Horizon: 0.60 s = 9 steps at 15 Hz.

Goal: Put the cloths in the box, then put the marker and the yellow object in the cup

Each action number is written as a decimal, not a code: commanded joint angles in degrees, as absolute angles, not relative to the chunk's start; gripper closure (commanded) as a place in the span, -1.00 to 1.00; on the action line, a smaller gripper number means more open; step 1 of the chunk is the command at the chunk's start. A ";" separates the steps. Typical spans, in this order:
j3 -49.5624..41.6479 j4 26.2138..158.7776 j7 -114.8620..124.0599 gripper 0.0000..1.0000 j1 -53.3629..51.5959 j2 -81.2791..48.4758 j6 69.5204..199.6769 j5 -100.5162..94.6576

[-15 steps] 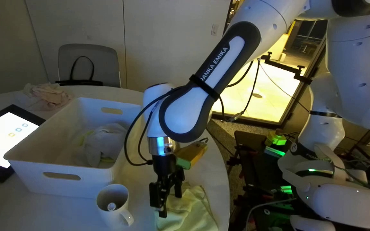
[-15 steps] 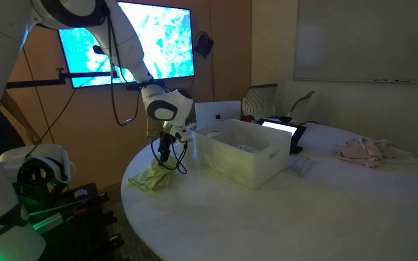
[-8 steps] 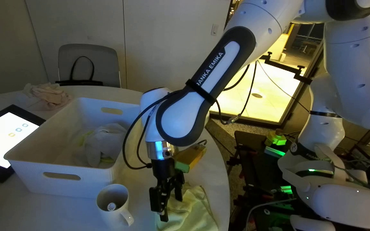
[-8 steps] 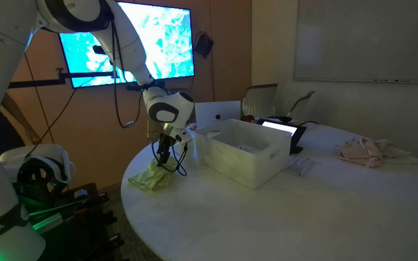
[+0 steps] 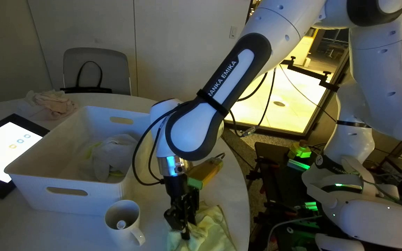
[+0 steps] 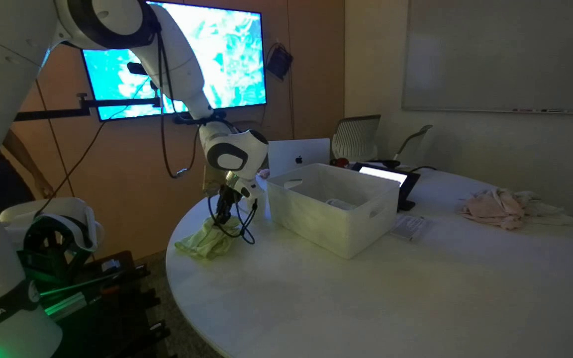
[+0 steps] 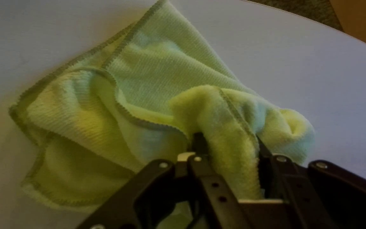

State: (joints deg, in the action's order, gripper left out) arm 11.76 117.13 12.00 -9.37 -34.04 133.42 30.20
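1. Progress (judgement): the cloth stage appears to be still under way; the cup stage cannot be confirmed as complete.
2. Gripper: in the wrist view, the fingers of the gripper (image 7: 230,146) stand on either side of a raised fold of the pale yellow-green cloth (image 7: 164,76) and touch it. The grip is judged to be still closing on this fold; its firmness cannot be told.
3. Cloth to be moved: the pale yellow-green cloth lies crumpled on the counter (image 5: 72,233). In an exterior view it occupies the near right, outside the box (image 5: 65,202).
4. Done, box: the white-grey cloth (image 5: 115,153) lies inside the box, toward the right wall. Some bright yellow-green fabric (image 5: 116,173) shows at its edge and is taken to be another cloth.
5. Outstanding, box: the pale yellow-green cloth is to be lifted, carried left over the rim and let go inside; the pink and white cloths on the table are also still outside.
6. Cup: the cup (image 5: 117,238) stands upright just beside the near right corner of the box; contact cannot be told. A small round pale item (image 5: 121,225) shows inside; it may be the end of the marker, but this cannot be confirmed.
7. Outstanding, cup: the yellow object cannot be identified in these views; its placement is to be treated as open.
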 commanded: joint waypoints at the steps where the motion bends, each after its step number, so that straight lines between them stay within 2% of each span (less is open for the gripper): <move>1: 11.24 116.17 14.21 0.71 -9.54 -33.71 131.86 29.39; 3: 11.09 116.81 14.41 0.82 -9.35 -33.02 132.42 29.68; 5: 10.94 118.07 14.40 0.77 -8.93 -31.63 133.05 30.10; 9: 8.27 124.88 19.32 0.78 -8.98 -23.69 134.70 29.81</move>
State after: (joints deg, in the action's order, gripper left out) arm 9.96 118.52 15.04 -9.04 -31.56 133.44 30.20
